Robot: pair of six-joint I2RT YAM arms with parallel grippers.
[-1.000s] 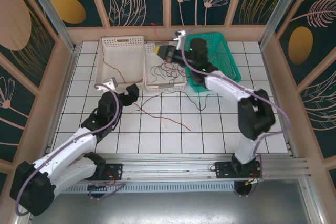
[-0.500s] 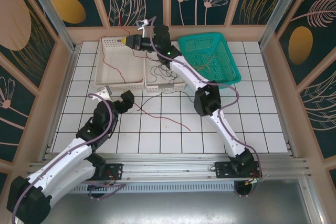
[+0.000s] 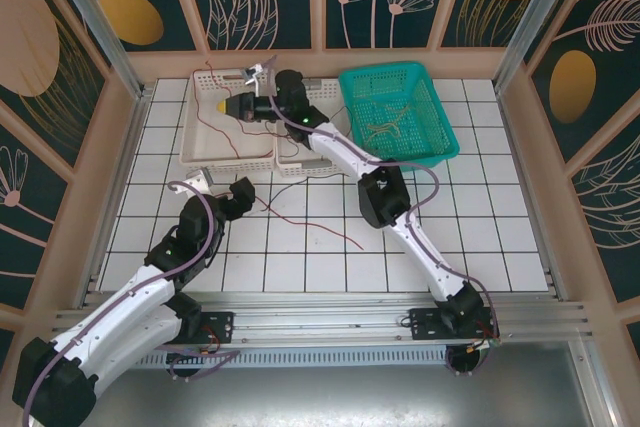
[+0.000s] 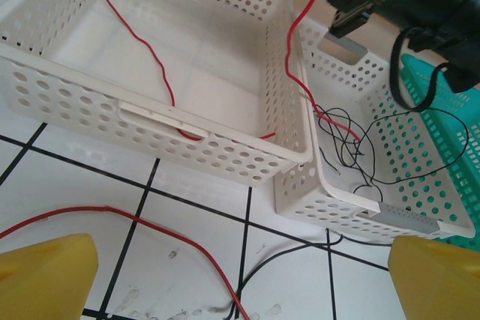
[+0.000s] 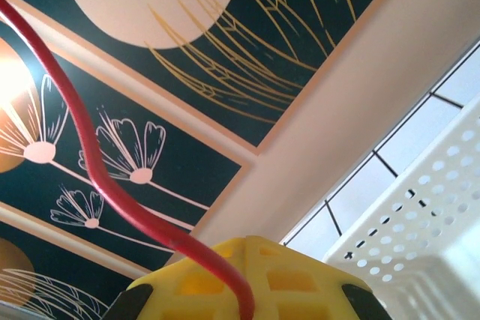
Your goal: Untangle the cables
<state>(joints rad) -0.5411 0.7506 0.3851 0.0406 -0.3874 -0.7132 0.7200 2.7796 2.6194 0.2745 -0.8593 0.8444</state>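
My right gripper [image 3: 224, 105] hangs over the left white basket [image 3: 205, 142], shut on a red cable [image 5: 97, 177] that rises from between its yellow fingers [image 5: 300, 282]. In the left wrist view this red cable [image 4: 296, 58] drops over the wall between the baskets and joins a knot of black cables [image 4: 360, 148] in the right white basket [image 3: 335, 152]. Another red strand [image 3: 310, 222] and a black one [image 4: 300, 249] lie on the tiles. My left gripper [image 3: 243, 190] is open well above the tiles in front of the baskets, nothing between its yellow fingertips [image 4: 45, 275].
A teal basket [image 3: 440, 122] at the back right holds an olive cable [image 3: 385, 127]. The two white baskets stand side by side, touching, against the back wall. My right arm [image 3: 385, 197] stretches diagonally across the middle of the tiled table. Walls close in three sides.
My right arm swung left from the right white basket to above the left white basket, carrying the red cable with it. The left arm drew back a little toward me.
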